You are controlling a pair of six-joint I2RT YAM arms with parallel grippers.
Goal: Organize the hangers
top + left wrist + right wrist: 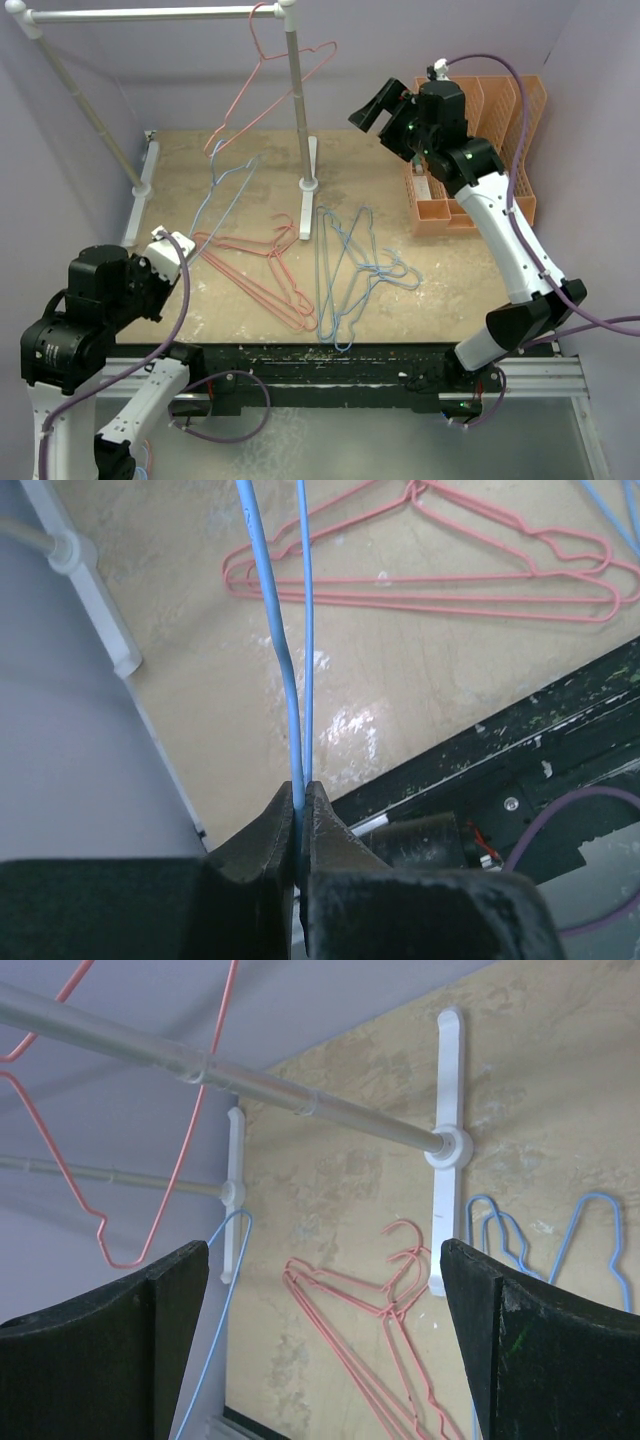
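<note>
The white pole rack [296, 110] is being seen at the back of the sandy, mottled counter [450, 305], its round bar & uprights smooth and pale. One pink-red wire hanger [270, 97] is being carried on the top bar, hanging tilted. An orange slotted file holder [500, 120] of plastic is being shown at the back right, just behind the right gripper [383, 108]. This gripper's jaws are being held fully apart w/ nothing between them, raised above the counter beside the rack's right upright. A thin light-blue hanger [283, 660] is being pinched by the left gripper [303, 798] at the front-left. Its jaws are closed tight on two runs of the wire, and the rest is slanting off toward the rack. A few pink hangers [262, 272] are being shown flat mid-counter, overlapping. A tangle of blue hangers [350, 270] is lying just right of them, near the rack's foot. All are triangular w/ hook tops.
</note>
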